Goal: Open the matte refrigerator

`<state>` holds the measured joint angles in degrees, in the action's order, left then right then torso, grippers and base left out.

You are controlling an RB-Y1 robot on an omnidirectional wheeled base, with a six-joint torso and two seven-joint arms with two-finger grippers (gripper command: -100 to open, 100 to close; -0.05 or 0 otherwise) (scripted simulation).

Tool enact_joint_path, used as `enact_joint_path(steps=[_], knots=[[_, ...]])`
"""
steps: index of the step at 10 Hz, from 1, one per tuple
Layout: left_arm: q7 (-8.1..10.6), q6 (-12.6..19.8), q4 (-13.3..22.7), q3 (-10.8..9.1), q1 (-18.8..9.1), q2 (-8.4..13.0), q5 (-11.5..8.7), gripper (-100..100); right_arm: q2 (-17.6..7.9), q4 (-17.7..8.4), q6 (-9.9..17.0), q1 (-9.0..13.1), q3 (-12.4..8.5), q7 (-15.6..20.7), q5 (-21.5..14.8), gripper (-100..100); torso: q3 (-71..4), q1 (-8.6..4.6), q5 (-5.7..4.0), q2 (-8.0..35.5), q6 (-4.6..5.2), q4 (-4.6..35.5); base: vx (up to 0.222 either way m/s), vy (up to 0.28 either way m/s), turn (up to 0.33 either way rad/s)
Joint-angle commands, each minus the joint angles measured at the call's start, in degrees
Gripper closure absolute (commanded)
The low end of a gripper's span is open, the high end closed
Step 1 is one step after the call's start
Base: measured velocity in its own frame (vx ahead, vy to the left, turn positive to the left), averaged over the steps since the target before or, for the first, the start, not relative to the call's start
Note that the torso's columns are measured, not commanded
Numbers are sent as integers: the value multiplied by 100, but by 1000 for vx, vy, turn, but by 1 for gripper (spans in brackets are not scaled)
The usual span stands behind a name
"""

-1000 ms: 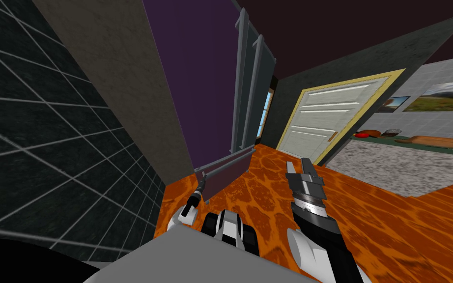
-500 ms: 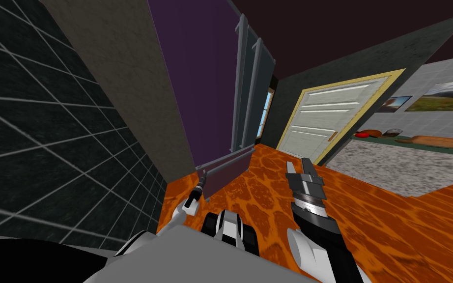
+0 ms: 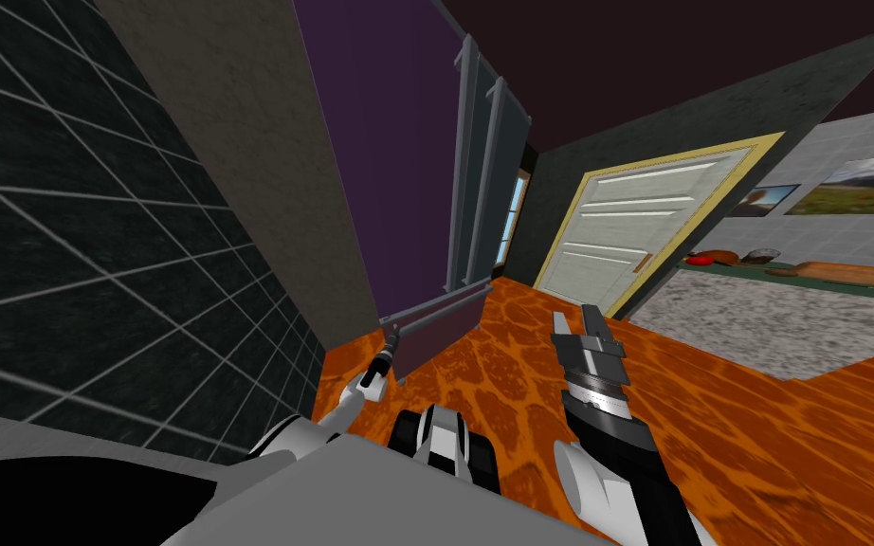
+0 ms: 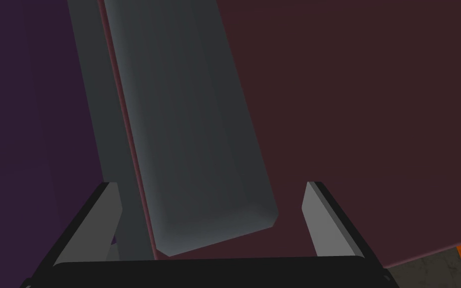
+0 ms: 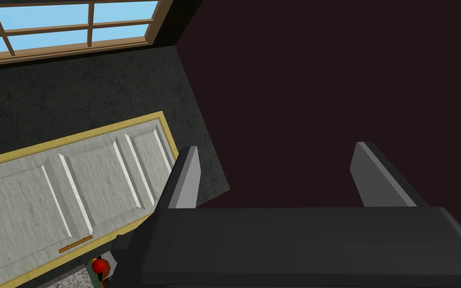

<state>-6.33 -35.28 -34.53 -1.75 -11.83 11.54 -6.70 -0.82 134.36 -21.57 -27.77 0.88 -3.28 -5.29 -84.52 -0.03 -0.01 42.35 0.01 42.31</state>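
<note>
Item, refrigerator [image 3: 383, 142]: stood upper centre of the head view; flat, matte, plum-dark panels. Its handle [image 4: 189, 125] was a smooth grey bar, round-ended. The left end effector [image 4: 212, 185] had fingers apart, straddling the bar's tip (nearer one finger, apparently untouched). The right end effector [image 5: 275, 147] was idle, fingers apart. Risk: closing so near the tip might have let the bar slip out.

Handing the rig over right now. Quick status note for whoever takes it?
Left gripper: open, fingers either side of the end of the grey handle, not touching it. The handle is low on the refrigerator.
Right gripper: open, empty, held out over the orange floor.
Done: left hand lined up on the handle.
Left: close on the handle and pull; nothing looks opened yet.
</note>
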Motion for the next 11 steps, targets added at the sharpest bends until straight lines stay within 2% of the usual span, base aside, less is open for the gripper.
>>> enact_joint_path(steps=[1, 2, 3, 4, 5, 6, 9, 10, 11], knots=[[-4, -13, 173, 0, -111, 6, -15, -100, 0, 0, 0, 0, 0, 0, 0, 0, -6, 0, 0, -10, -1, -3, -11, -8, -2], [14, 11, -90, -15, 165, -73, 89, 100, 0, 0, 0, -1, 0, 0, 0, 0, -10, 5, 1, -16, -1, -5, 36, 12, -17], [32, 60, -240, -32, 301, -155, 197, 100, 0, 0, 0, -1, 0, 0, 0, 0, -17, 13, 7, -30, 0, -16, 69, 27, -12], [32, 60, -188, -32, 357, -155, 197, 100, 0, 0, 0, -1, -1, 0, 0, 0, -29, 19, 18, -53, 12, -33, 63, 20, -14], [32, 60, -451, -32, 490, -155, 197, 100, 0, 0, 0, -1, 0, 0, 0, 0, -33, 19, 24, -60, 11, -42, 36, 8, -4], [50, 110, -687, -48, 709, -236, 305, 100, 0, 0, 0, -1, 0, 0, 0, 0, -29, 19, 21, -51, 8, -38, 42, 18, -12], [68, 159, -1194, -64, 1131, -317, 413, 100, 0, 0, 0, -1, 0, 0, 0, 0, -24, 18, 23, -45, 12, -33, 40, 14, -15], [86, 208, -1558, -81, 1393, -398, 521, 100, 0, 0, 0, -1, 0, 0, 0, 0, -23, 18, 22, -43, 7, -33, 74, 23, -16], [86, 208, -1558, -81, 1451, -398, 521, 100, 0, 0, 0, -2, -1, 0, 0, 0, -26, 22, 24, -51, 8, -36, 52, 16, -2]])
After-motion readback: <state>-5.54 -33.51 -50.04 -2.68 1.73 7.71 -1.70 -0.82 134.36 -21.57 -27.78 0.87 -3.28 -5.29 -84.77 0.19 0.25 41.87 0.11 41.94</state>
